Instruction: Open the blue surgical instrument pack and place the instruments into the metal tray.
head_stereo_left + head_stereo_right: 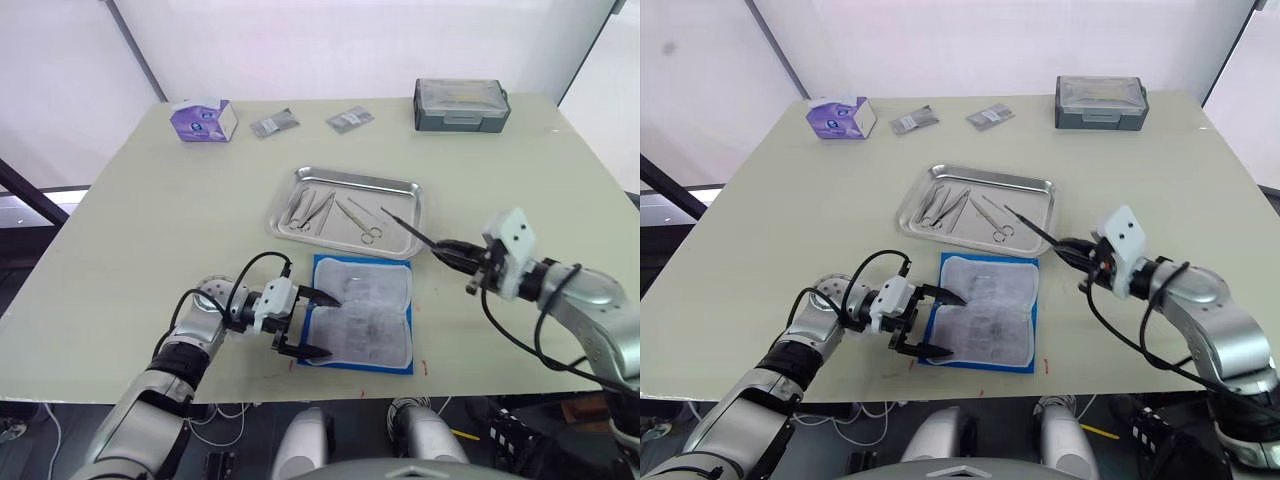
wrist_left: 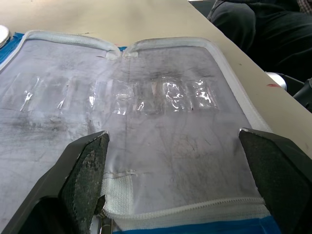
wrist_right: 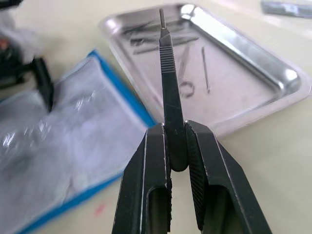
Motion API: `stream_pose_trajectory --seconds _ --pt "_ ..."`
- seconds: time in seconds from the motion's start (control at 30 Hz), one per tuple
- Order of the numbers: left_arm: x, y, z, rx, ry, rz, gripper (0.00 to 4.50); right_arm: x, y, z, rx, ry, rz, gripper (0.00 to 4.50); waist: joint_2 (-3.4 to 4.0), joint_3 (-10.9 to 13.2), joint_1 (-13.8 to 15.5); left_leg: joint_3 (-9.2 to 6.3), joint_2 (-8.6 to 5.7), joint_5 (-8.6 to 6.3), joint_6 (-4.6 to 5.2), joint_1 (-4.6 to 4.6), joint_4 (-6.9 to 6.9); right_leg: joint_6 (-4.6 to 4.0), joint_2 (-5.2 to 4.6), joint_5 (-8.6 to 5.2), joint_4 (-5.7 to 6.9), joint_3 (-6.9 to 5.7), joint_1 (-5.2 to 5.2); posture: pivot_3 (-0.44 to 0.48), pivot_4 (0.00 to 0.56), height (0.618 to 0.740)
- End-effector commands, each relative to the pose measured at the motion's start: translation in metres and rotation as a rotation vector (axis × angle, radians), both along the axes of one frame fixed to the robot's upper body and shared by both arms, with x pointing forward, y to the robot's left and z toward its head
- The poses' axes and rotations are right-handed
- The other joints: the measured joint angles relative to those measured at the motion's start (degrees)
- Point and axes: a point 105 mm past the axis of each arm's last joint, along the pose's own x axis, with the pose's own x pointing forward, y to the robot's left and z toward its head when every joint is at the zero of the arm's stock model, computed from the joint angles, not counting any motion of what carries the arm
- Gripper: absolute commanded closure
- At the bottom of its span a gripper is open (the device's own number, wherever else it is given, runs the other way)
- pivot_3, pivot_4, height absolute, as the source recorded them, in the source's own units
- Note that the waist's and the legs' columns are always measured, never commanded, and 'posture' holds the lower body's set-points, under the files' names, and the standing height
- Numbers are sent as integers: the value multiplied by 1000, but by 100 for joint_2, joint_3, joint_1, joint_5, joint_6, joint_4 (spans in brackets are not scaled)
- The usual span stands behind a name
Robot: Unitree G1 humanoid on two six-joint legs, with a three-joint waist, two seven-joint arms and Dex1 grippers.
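The blue surgical instrument pack (image 1: 372, 305) lies opened flat near the table's front edge, its pale grey lining (image 2: 161, 112) facing up. My left gripper (image 1: 327, 326) is open at the pack's left edge, one finger over the lining and the other by the near corner. The metal tray (image 1: 345, 176) sits just behind the pack and holds several silvery instruments (image 1: 318, 208). My right gripper (image 3: 176, 146) is shut on a slim dark straight instrument (image 3: 168, 83). Its tip points over the tray's right front corner.
At the back of the table stand a purple tissue box (image 1: 204, 120), two small grey packets (image 1: 274, 123) (image 1: 349, 119) and a dark grey lidded box (image 1: 461, 104). The table's front edge runs just below the pack.
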Motion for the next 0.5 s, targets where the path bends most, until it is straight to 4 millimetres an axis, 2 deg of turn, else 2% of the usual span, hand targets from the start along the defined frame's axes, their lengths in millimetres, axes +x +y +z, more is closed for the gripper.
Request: stream_pose_trajectory --seconds 0.03,0.27,0.5 --pt "-23 8 -34 87 156 -31 0 21 15 10 -4 -23 -45 4481 4 -2 -7 1 0 0 0 1 0 0 0 0 0 3 0 0 150 731" --pt "-21 5 -33 81 149 -33 0 63 38 9 -61 -9 -110 4481 11 -1 -10 -1 -1 0 1 -2 -1 -2 5 0 0 7 -2 0 150 731" --pt "-22 5 -33 77 147 -29 0 94 46 -2 -55 112 -155 4481 16 -3 8 0 -2 1 2 -13 -1 -4 8 0 14 16 -17 0 150 731"
